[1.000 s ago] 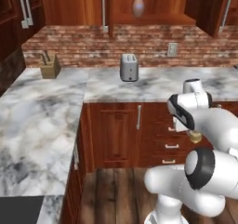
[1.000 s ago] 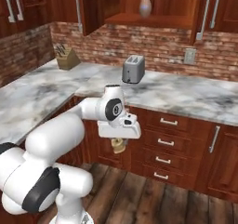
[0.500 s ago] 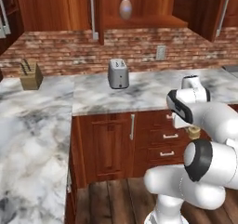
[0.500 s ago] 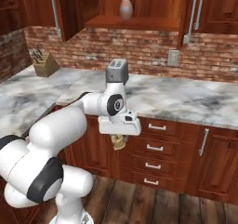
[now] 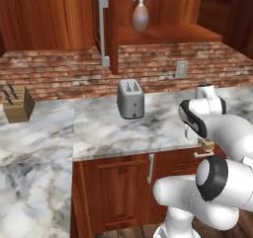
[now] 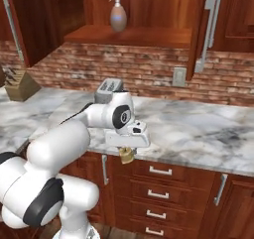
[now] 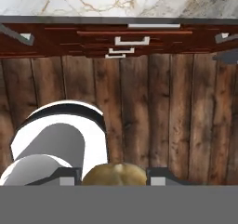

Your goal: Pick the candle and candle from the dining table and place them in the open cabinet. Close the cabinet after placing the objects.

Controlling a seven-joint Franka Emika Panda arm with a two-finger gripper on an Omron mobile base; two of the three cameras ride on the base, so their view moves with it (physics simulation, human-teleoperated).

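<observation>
A short, tan, roundish candle [image 5: 206, 144] [image 6: 127, 155] [image 7: 115, 174] sits between the fingers of my gripper [image 5: 205, 146] [image 6: 127, 153] [image 7: 115, 176]. The gripper is shut on it and points down, in front of the counter's edge. The open cabinet [image 5: 163, 32] [image 6: 130, 35] is on the wall above the brick backsplash. Its shelf is bare wood with a soap bottle [image 5: 140, 16] [image 6: 117, 17] on it. Its door [image 5: 109, 29] [image 6: 207, 29] stands swung out with a long silver handle. The dining table is out of view.
A silver toaster [image 5: 130, 99] [image 6: 109, 87] stands on the marble counter [image 5: 104, 128] [image 6: 198, 129], and a knife block [image 5: 17, 105] [image 6: 18, 84] stands further left. Wooden drawers [image 6: 158, 193] [image 7: 120, 41] lie under the counter, above a plank floor [image 7: 139, 116].
The whole picture has shifted, so the base has driven closer to the counter. The open cabinet now stands ahead. The gripper keeps the candle, with no change in its hold.
</observation>
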